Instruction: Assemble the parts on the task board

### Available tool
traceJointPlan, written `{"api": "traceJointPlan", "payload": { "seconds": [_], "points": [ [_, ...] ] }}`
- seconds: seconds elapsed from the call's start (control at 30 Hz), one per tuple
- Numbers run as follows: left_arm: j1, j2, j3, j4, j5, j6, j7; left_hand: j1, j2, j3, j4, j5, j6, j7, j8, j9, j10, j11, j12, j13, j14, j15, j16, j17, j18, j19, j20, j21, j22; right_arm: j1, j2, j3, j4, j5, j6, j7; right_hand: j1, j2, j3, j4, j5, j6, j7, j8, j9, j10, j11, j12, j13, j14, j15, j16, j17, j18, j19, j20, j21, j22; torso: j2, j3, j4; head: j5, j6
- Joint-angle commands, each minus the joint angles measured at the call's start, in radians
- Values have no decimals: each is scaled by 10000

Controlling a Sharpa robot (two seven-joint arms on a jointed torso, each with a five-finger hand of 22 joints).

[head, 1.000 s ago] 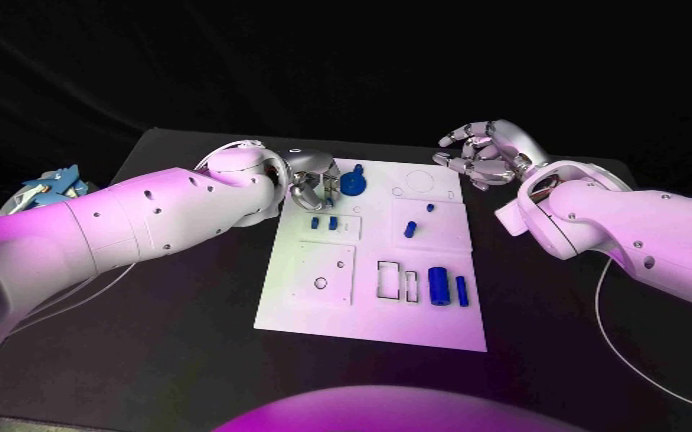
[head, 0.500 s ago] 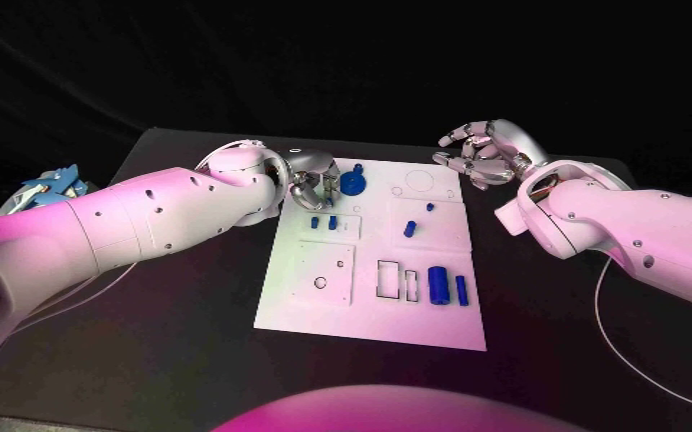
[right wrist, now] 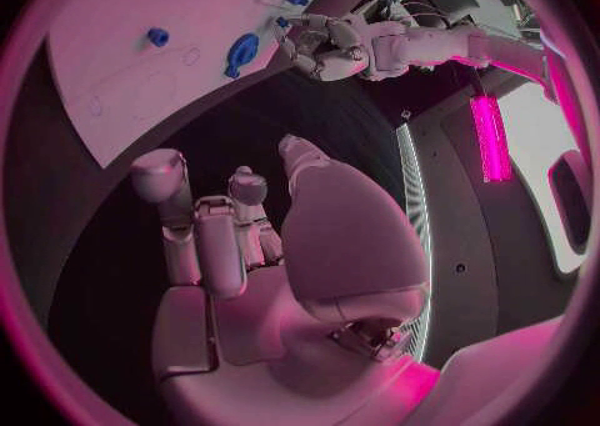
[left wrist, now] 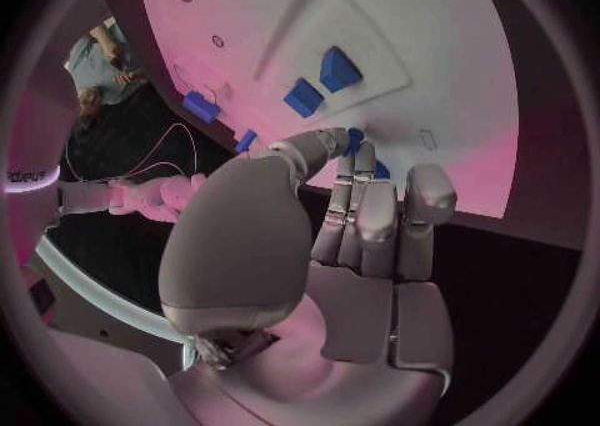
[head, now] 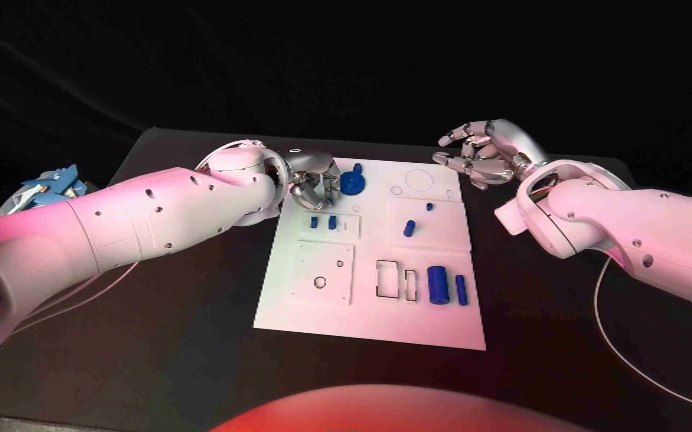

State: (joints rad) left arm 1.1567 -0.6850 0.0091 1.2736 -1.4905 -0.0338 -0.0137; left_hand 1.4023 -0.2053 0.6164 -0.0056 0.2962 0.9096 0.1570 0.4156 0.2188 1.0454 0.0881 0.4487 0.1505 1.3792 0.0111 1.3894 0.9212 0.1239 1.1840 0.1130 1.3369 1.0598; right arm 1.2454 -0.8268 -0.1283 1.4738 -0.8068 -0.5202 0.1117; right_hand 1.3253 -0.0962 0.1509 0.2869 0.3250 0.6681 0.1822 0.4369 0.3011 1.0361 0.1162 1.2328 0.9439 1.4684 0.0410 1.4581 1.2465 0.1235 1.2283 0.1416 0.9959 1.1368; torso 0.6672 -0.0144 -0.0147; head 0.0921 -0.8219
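The white task board [head: 325, 297] lies mid-table. My left hand [head: 309, 180] hovers at its far left corner with fingers curled, the fingertips [left wrist: 363, 151] right next to a blue round part [head: 353, 184] with a knob; contact cannot be told. From the right wrist view, that left hand [right wrist: 328, 44] sits just beside the round part [right wrist: 241, 49]. Two small blue blocks [head: 325, 222] lie near it, also in the left wrist view [left wrist: 320, 82]. My right hand [head: 476, 157] floats off the board's far right corner, fingers curled in, holding nothing [right wrist: 250, 246].
On the board lie two small pegs [head: 411, 229] and, near its front right, a blue cylinder [head: 437, 285] beside a thin bar [head: 462, 290]. A blue-and-white object [head: 43, 190] sits at the table's left edge. A thin cable [head: 606, 337] runs along the right.
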Motion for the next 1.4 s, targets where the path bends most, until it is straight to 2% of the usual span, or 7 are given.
{"api": "traceJointPlan", "payload": {
  "seconds": [0.03,0.37,0.8,1.07,1.4],
  "points": [
    [-11,31,-11,-5,97,226,-43,-69,22,-57,6,-8,-48,27,-58,-14,-65,36,-108,-33,-16,72,-23,-58,-39,-124,29,-85,-63,-8,2,2,2,-48,15,81,-63,36,46,8,62,-51,144,15,-10,-13,-39,-38,-17,68,-59,-58,-9,87,-45,-26,-35,-9,1,-2,4,-9,-4],
    [-11,32,-12,-21,100,347,-124,-166,-35,-89,52,-4,-34,54,-115,-22,-164,86,-321,-102,-79,115,-64,-196,-16,-214,68,-154,-174,-10,2,2,-5,-47,11,83,-70,32,54,10,62,-59,144,25,-22,-37,-40,-52,-48,67,-60,-66,-18,93,-57,-29,-79,-36,3,-5,7,-8,-15],
    [-11,21,-12,-27,106,239,-142,-241,-132,8,98,12,-86,177,-279,-39,-588,286,-1102,-443,-192,283,-114,-489,18,-337,217,-273,-356,-12,7,1,-12,-36,-2,95,-73,29,56,11,62,-64,145,27,-27,-42,-40,-55,-56,67,-61,-68,-19,95,-61,-30,-94,-45,4,-7,1,1,-20],
    [-11,12,-11,-14,134,175,-141,-252,-192,33,97,14,-175,227,-362,-57,-730,353,-1338,-567,-244,338,-142,-623,39,-406,268,-329,-454,-13,10,1,-14,-34,-11,98,-76,27,58,11,62,-72,146,27,-32,-55,-39,-62,-70,62,-61,-76,-36,96,-62,-30,-104,-51,5,-9,0,-2,-19],
    [-11,-8,-10,5,216,101,-64,-295,-387,-5,82,8,-755,349,-791,-238,-1082,489,-1737,-783,-343,459,-179,-865,78,-541,385,-453,-658,-13,13,1,-52,-33,11,79,-80,22,60,11,62,-82,147,27,-39,-70,-38,-71,-88,59,-60,-83,-47,101,-76,-31,-136,-73,1,-11,4,-13,-27]
  ]
}}
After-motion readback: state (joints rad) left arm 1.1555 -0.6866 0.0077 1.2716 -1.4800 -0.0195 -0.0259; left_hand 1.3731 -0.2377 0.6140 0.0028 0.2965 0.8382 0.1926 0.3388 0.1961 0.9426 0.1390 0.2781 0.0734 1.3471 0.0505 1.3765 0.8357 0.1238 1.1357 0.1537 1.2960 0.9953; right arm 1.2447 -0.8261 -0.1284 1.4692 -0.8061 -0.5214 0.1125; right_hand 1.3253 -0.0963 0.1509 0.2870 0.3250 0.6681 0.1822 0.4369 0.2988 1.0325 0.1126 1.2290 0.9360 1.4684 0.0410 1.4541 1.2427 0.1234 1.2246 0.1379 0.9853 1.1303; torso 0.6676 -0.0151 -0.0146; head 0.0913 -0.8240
